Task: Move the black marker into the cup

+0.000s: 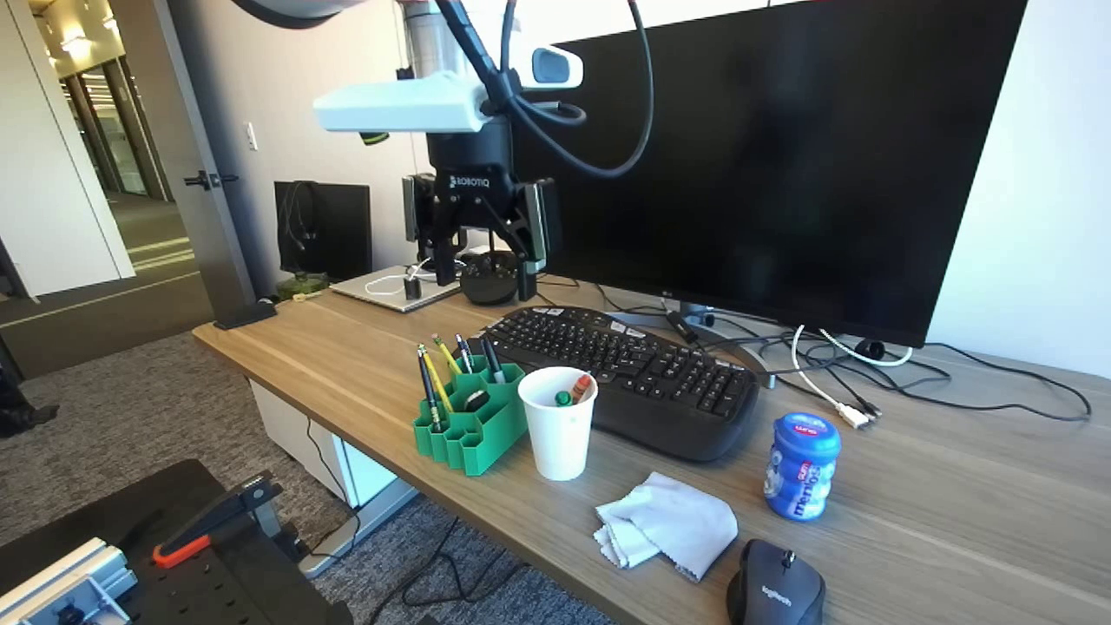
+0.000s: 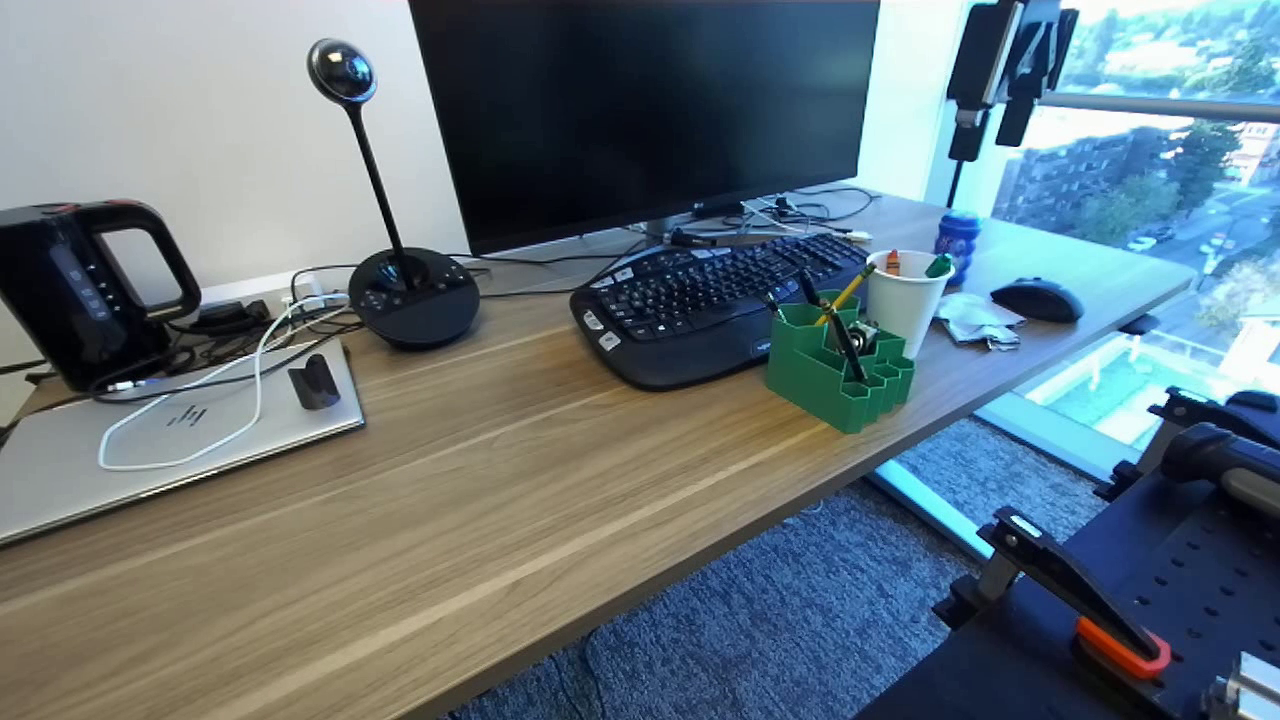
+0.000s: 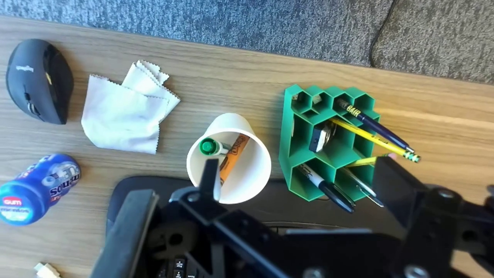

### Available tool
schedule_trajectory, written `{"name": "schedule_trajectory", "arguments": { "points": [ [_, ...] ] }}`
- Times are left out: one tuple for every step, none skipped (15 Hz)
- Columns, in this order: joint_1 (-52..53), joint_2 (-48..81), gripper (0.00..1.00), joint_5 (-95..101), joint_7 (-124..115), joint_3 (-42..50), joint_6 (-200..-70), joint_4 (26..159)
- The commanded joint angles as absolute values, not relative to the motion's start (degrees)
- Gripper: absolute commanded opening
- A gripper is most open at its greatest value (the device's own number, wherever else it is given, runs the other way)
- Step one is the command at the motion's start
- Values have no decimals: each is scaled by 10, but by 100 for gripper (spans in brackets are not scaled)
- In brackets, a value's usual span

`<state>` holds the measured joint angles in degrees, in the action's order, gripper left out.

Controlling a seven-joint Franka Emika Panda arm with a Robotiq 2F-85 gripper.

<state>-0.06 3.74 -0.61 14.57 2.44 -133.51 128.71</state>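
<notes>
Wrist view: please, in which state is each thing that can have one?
hand: open, holding nothing
black marker: capped, leaning in green organizer
cup: upright, uncovered, green marker inside
blue container: upright, closed
cloth: loosely folded
white plug: unplugged
mouse: power, cannot tell

Desk point(image 2: 480, 490): wood-grain top. On it, keyboard point(image 1: 621, 356), black. Between keyboard and desk edge: organizer point(image 2: 812, 382), green, with cup point(image 1: 559, 443), white, upright, just beside it. Cloth point(image 3: 119, 116), pale, rumpled, on the cup's other side; mouse point(image 3: 36, 81) near cloth. Gum tub point(image 1: 803, 469), blue, upright, near both. Cables point(image 1: 853, 417) loose behind keyboard. Well apart: laptop point(image 2: 60, 470), silver, closed; webcam base point(image 2: 425, 312), black, near it.
</notes>
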Motion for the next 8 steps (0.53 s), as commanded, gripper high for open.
{"name": "schedule_trajectory", "arguments": {
  "points": [
    [-7, 53, 100, 0, 109, 21, -1310, 1260],
    [-7, 58, 100, 2, 98, 21, -1303, 1254],
    [-7, 66, 100, 6, 86, 22, -1297, 1248],
    [-6, 74, 100, 10, 73, 22, -1288, 1240],
    [-5, 83, 100, 14, 62, 22, -1281, 1233],
    [-5, 93, 100, 18, 51, 22, -1276, 1224],
    [-5, 103, 100, 21, 42, 22, -1265, 1213],
    [-4, 114, 100, 22, 32, 22, -1259, 1203]
  ]
}}
